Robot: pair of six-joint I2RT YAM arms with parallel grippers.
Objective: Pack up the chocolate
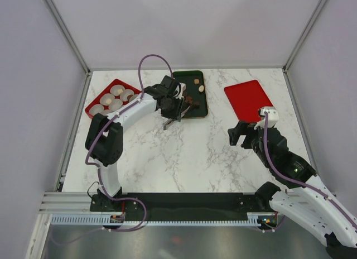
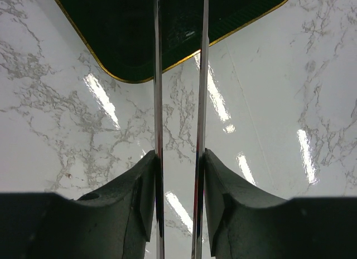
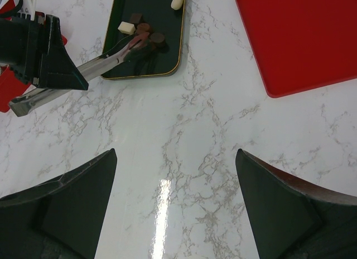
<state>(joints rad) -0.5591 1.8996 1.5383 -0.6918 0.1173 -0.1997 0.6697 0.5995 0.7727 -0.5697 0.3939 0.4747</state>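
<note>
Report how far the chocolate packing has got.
Done: the left gripper has the tongs clamped. In hand: the tong tips sit among the chocolates on the dark tray. Left: moving those candies to the paper cups; whether any cup is filled is unclear. The right gripper hangs open.

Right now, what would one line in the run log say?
left gripper: shut on tongs | tongs: tips among chocolates on dark tray | right gripper: open above table
</note>
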